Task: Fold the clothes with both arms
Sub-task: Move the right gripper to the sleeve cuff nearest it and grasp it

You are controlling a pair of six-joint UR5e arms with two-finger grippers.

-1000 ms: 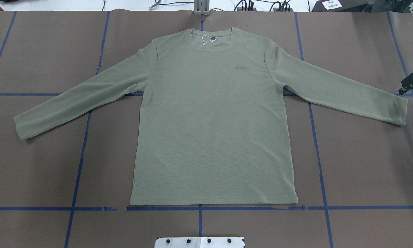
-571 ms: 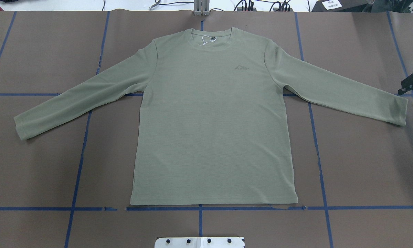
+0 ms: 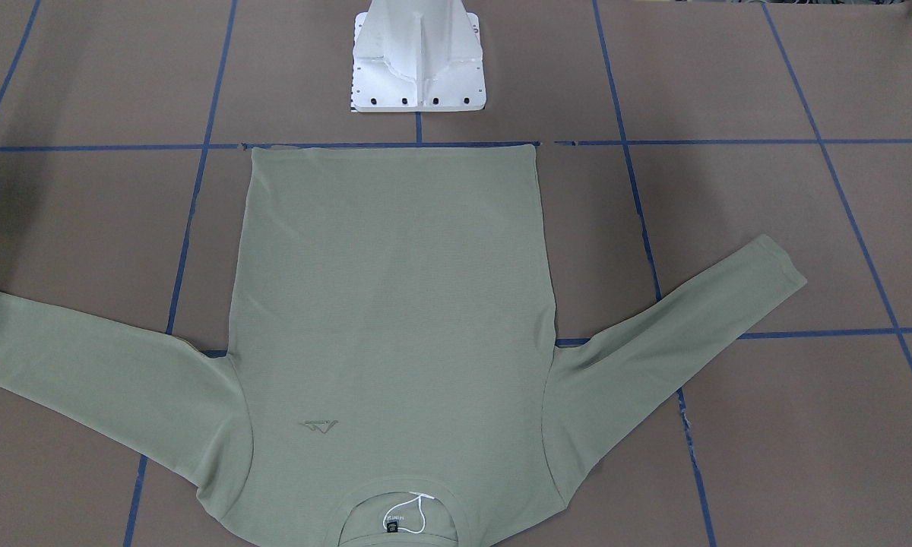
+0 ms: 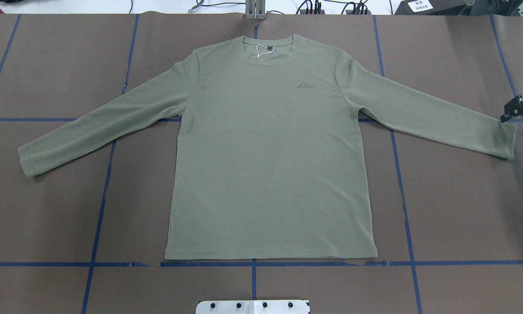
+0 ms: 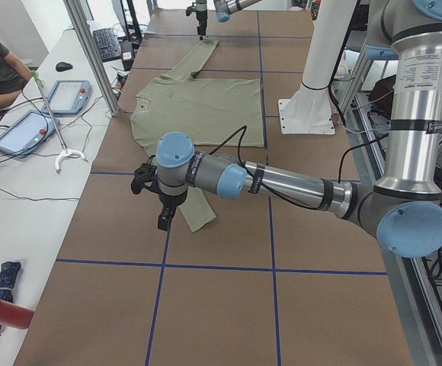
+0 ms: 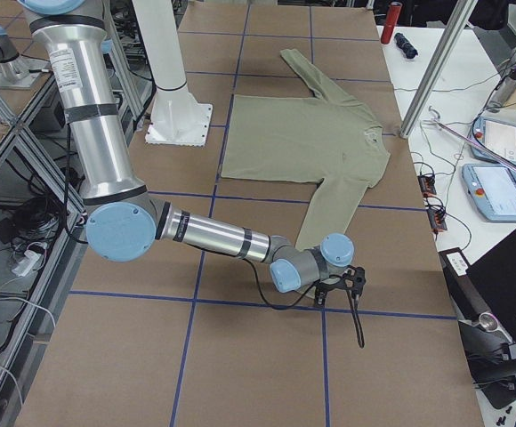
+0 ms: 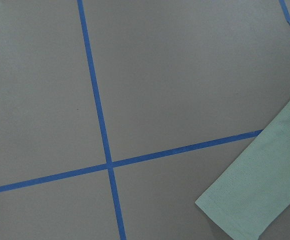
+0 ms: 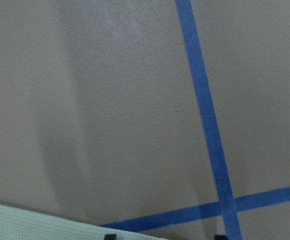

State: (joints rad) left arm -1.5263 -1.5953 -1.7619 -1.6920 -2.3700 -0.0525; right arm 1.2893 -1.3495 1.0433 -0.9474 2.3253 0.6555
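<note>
My right gripper [image 4: 519,111] hangs just beside the shirt's [image 4: 270,157] cuff [image 4: 504,140].
Overhead's right edge: jaws apart, sleeve [image 4: 422,109] running up-left from the cuff. My left gripper is empty; I cannot tell whether it is open or closed.

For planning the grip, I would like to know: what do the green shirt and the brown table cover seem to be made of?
Shirt: seemingly a soft, matte knit; a fine grid texture shows on the sleeve. Table cover: probably matte brown paper or card, marked with blue tape lines.
</note>
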